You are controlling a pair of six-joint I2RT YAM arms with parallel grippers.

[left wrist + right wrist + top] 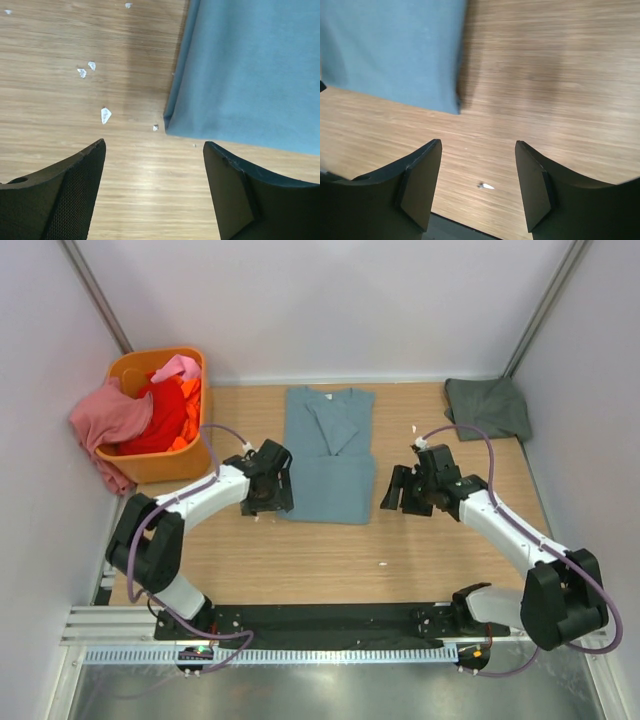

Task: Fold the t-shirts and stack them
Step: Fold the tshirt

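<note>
The left jaws stand apart and empty. The left wrist view shows bare tabletop between them and the near left corner of the blue shirt just beyond, at 1 o'clock. The right jaws also gape with nothing in them, and in the right wrist view the shirt's near right corner lies at 11 o'clock.

Only the top view shows the whole blue shirt. It lies flat mid-tabletop between the two arms, sleeves folded in, long axis running 12 to 6, collar toward 12 and hem folded up to the middle.

Only the wrist views show the white flecks on the wood clearly.

At 10 o'clock stands an orange basket holding a red shirt and an orange shirt, with a pink shirt hanging over its rim. A grey-green shirt lies at 2 o'clock, in the far right corner.
</note>
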